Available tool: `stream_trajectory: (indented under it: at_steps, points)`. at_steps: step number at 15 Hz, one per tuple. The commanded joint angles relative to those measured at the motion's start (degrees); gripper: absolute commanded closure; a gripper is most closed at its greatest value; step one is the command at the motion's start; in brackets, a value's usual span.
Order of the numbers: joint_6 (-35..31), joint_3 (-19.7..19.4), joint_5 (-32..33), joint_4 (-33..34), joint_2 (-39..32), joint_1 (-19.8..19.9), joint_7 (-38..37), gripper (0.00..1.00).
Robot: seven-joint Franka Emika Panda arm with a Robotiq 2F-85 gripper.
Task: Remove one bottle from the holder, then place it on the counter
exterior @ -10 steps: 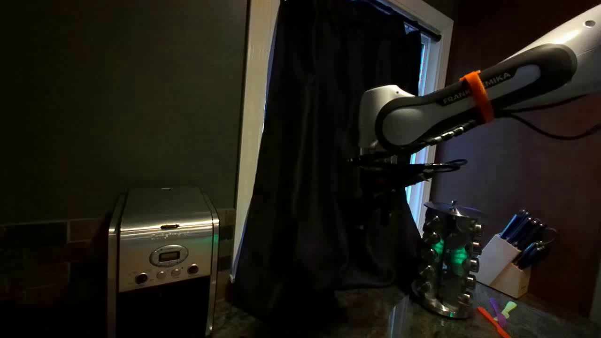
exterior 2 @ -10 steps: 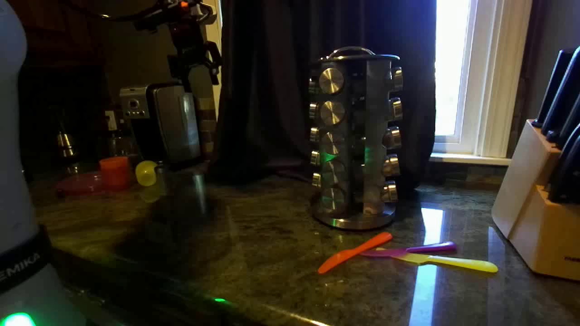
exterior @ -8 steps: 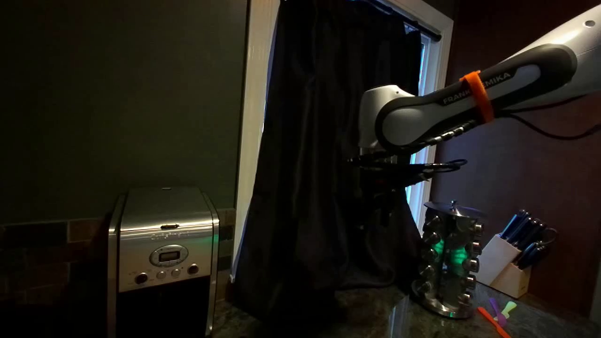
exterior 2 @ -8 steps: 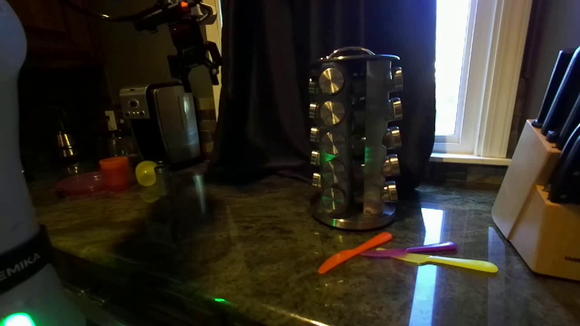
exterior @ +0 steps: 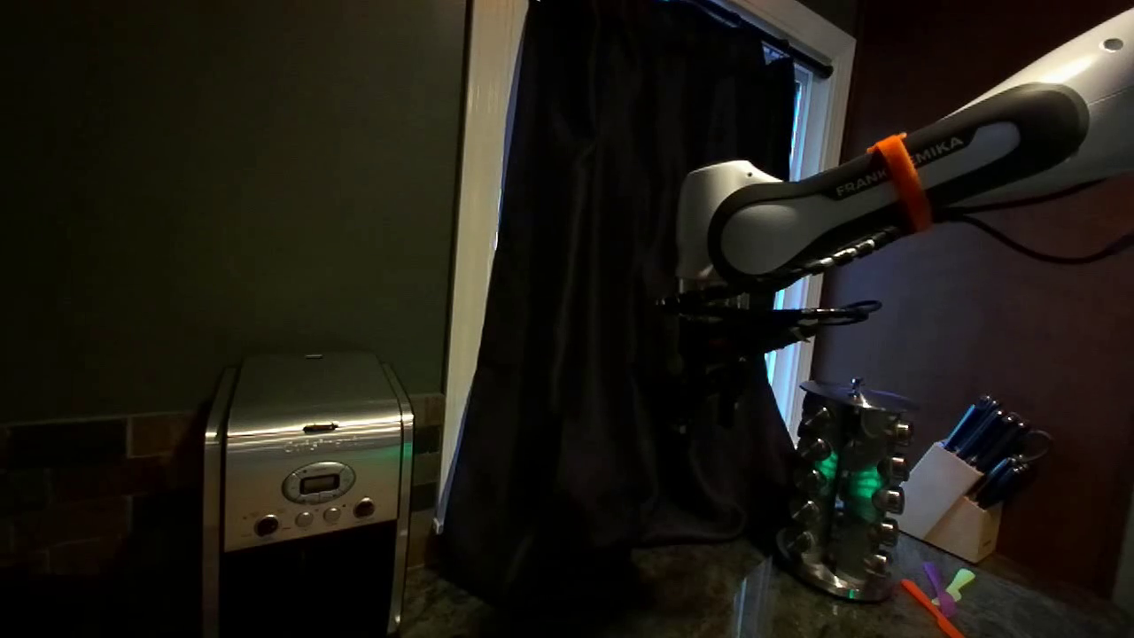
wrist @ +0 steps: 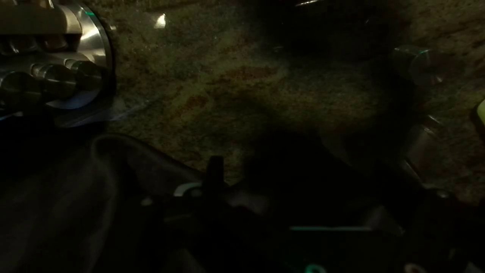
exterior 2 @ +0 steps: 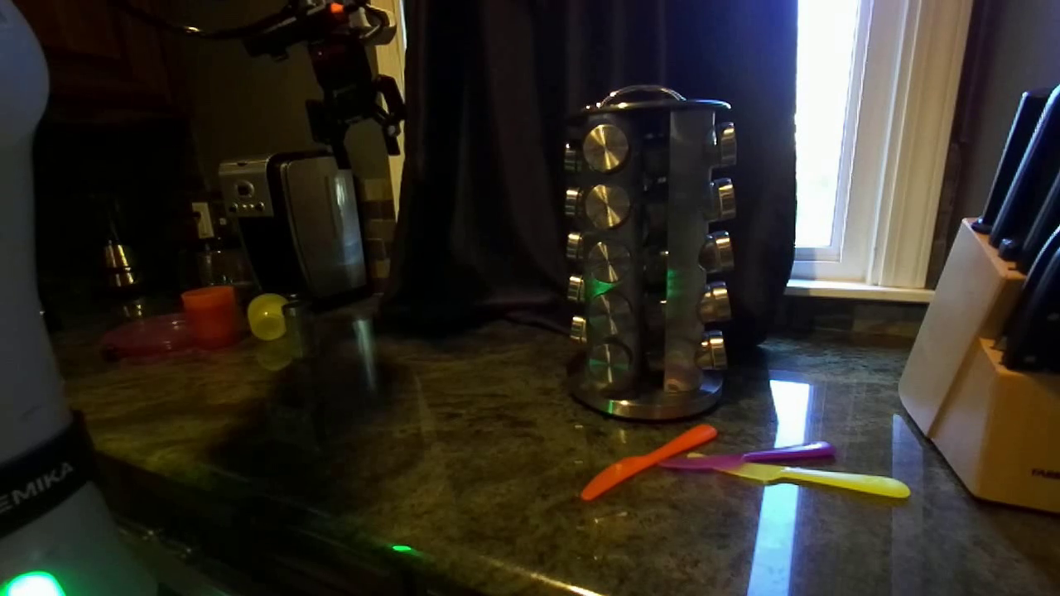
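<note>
The holder is a round metal rack standing upright on the counter, seen in both exterior views [exterior: 842, 585] [exterior 2: 654, 406]; its base also shows in the wrist view [wrist: 93, 41]. Several bottles lie in its columns, with round steel lids [exterior 2: 607, 147] facing outward. The counter [exterior 2: 464, 447] is dark, glossy stone. My gripper [exterior 2: 366, 156] hangs fingers down, well above the counter and apart from the holder, in front of the steel appliance in that exterior view. Its fingers stand apart with nothing visible between them. In the wrist view one finger [wrist: 216, 170] shows; the other is lost in darkness.
A boxy steel appliance [exterior: 310, 443] stands by the wall. Orange [exterior 2: 209, 316] and yellow [exterior 2: 267, 316] cups and a dim clear cylinder [wrist: 424, 64] are on the counter. Plastic knives [exterior 2: 650, 463] lie before the holder, near a knife block [exterior 2: 961, 372]. A dark curtain [exterior: 611, 310] hangs behind.
</note>
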State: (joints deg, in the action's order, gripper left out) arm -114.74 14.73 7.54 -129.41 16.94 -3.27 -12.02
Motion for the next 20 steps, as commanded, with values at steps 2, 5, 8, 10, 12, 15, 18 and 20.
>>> stream_trajectory:
  at_steps: [2, 5, 8, 10, 12, 15, 18, 20]
  points:
    - [0.53, 1.03, 5.57, 0.71, -1.40, 0.46, -10.81, 0.00]
    - [-0.09, 2.30, 10.71, 0.27, -3.02, 0.64, -22.39, 0.00]
    - [0.02, 3.28, 14.55, 0.16, -4.63, 0.14, -35.14, 0.00]
    - [0.31, 2.79, 15.48, 0.33, -5.67, -0.01, -42.11, 0.00]
    - [-0.41, 1.58, 15.98, -0.07, -5.66, 0.20, -47.64, 0.00]
    - [-0.53, 0.01, 18.11, -1.18, -4.85, 0.97, -55.60, 0.00]
    - [-1.25, -1.51, 21.29, -2.47, -4.67, 2.07, -63.94, 0.00]
    - [-1.18, -2.07, 24.30, -3.23, -5.00, 2.74, -70.37, 0.00]
